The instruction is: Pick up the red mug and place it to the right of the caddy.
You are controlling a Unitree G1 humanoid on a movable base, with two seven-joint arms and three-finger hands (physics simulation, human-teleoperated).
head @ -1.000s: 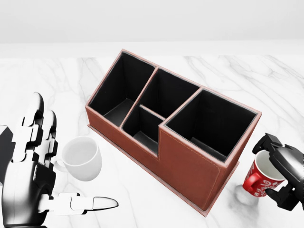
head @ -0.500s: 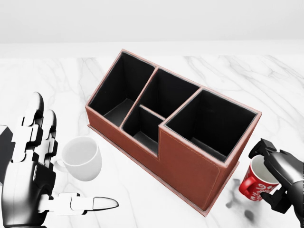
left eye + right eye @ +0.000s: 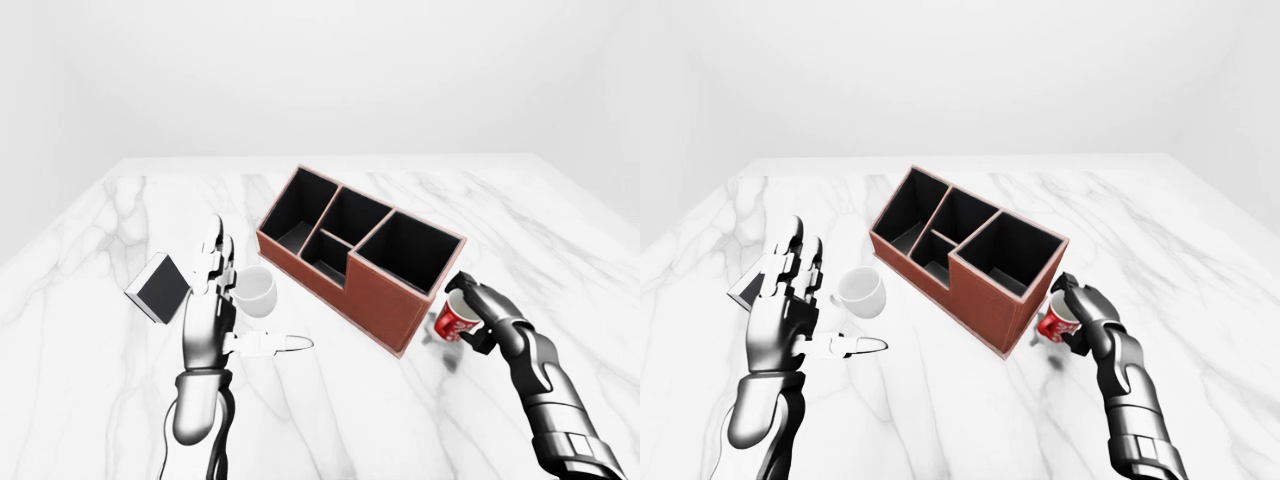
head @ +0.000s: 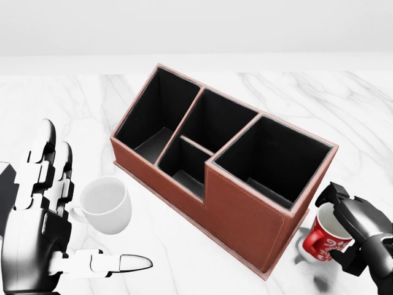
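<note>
Since a second ago the red mug [image 4: 323, 240], clenched in the right hand [image 4: 356, 236], has shifted left toward the caddy [image 4: 245, 212] (left hand [image 4: 37, 243] splayed, idle); lower it squarely onto the tabletop [image 4: 80, 110].

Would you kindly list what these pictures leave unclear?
- Red mug: head view, far side hidden by right hand; whether it rests on the table is unclear.
- Mug's print: too small.
- Flat box: left-eye view, partly behind left hand.
</note>
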